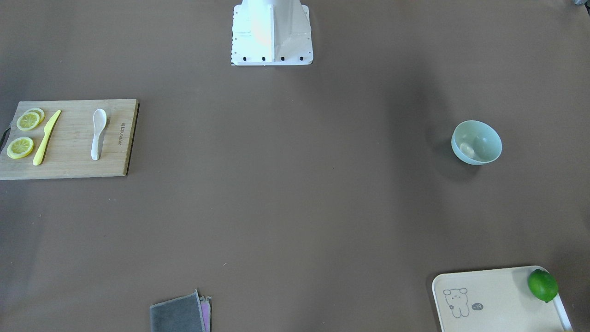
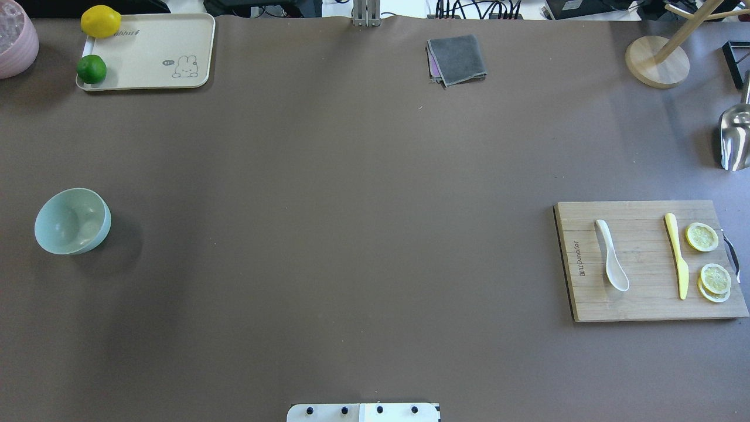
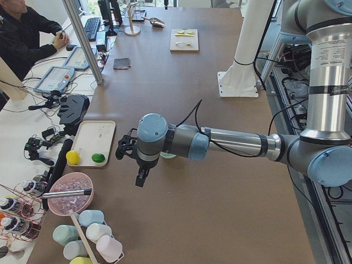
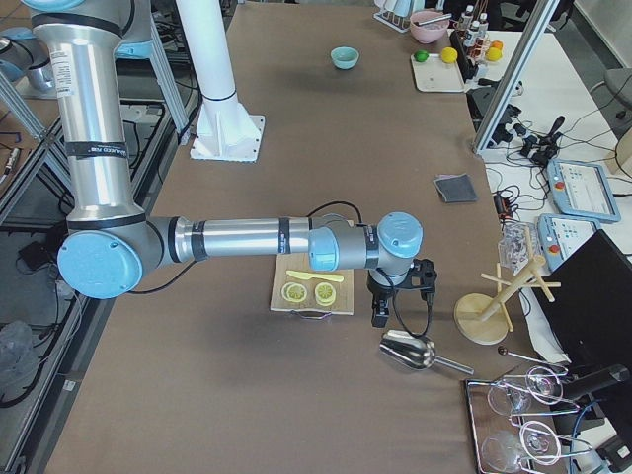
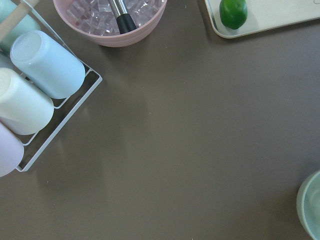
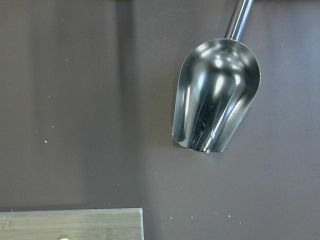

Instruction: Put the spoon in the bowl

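Observation:
The white spoon (image 1: 97,133) lies on a wooden cutting board (image 1: 69,161), scoop toward the robot; it also shows in the overhead view (image 2: 611,262). The pale mint-green bowl (image 1: 493,138) stands upright at the opposite end of the table, also in the overhead view (image 2: 99,225) and at the left wrist view's edge (image 5: 312,205). My left gripper (image 3: 141,177) hangs beyond the bowl, near the table's left end; my right gripper (image 4: 378,314) hangs beyond the board, near the right end. They show only in the side views, and both are open.
A yellow knife (image 2: 675,255) and lemon slices (image 2: 702,237) share the board. A metal scoop (image 6: 215,95) lies under the right wrist. A cream tray (image 2: 146,53) holds a lime (image 2: 92,69) and a lemon (image 2: 101,21). A pink ice bowl (image 5: 115,20), a cup rack (image 5: 45,65) and a grey cloth (image 2: 457,58) stand around.

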`<state>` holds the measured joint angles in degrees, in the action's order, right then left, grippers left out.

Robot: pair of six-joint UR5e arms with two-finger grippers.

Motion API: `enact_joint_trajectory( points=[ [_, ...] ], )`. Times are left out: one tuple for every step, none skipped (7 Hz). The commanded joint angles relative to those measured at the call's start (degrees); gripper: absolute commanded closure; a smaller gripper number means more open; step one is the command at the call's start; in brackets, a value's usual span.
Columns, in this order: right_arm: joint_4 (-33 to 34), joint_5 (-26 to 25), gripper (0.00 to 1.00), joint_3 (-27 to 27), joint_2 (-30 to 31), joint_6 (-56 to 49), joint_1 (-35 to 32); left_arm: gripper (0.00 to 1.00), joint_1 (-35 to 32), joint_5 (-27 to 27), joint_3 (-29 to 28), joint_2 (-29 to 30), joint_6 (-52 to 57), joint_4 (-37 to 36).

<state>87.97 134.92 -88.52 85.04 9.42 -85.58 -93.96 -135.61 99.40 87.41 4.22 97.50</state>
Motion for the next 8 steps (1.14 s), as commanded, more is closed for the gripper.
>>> enact_joint_trajectory(
  points=[
    [-1.22,-0.01,0.0,0.89,0.3,0.16,-0.03,0.01,0.0,-0.01,0.26,0.3,0.0,0.06],
    [-1.22,0.17,0.0,0.81,0.39,-0.01,-0.03,0.01,0.0,-0.01,0.7,0.3,0.0,-0.03],
    [-1.31,-0.09,0.0,0.72,0.65,-0.19,-0.03,0.01,0.0,-0.01,1.05,0.21,0.0,-0.03],
    [-1.4,-0.53,0.0,0.72,0.56,0.16,-0.03,0.01,0.0,-0.01,1.06,0.21,0.0,-0.03],
    [-1.4,-1.84,0.0,0.29,0.82,0.25,-0.03,0.01,0.0,-0.01,1.14,0.21,0.0,-0.03],
    [-1.31,-1.76,0.0,0.37,1.0,0.42,-0.03,0.01,0.0,-0.09,1.32,0.21,0.0,0.06],
    [-1.31,-1.68,0.0,0.28,0.92,0.42,-0.03,0.01,0.09,-0.09,1.15,0.21,0.0,0.15],
    [-1.31,-1.5,0.0,0.28,0.91,0.51,-0.03,0.01,0.09,0.6,0.88,0.3,0.0,-0.03]
  ],
)
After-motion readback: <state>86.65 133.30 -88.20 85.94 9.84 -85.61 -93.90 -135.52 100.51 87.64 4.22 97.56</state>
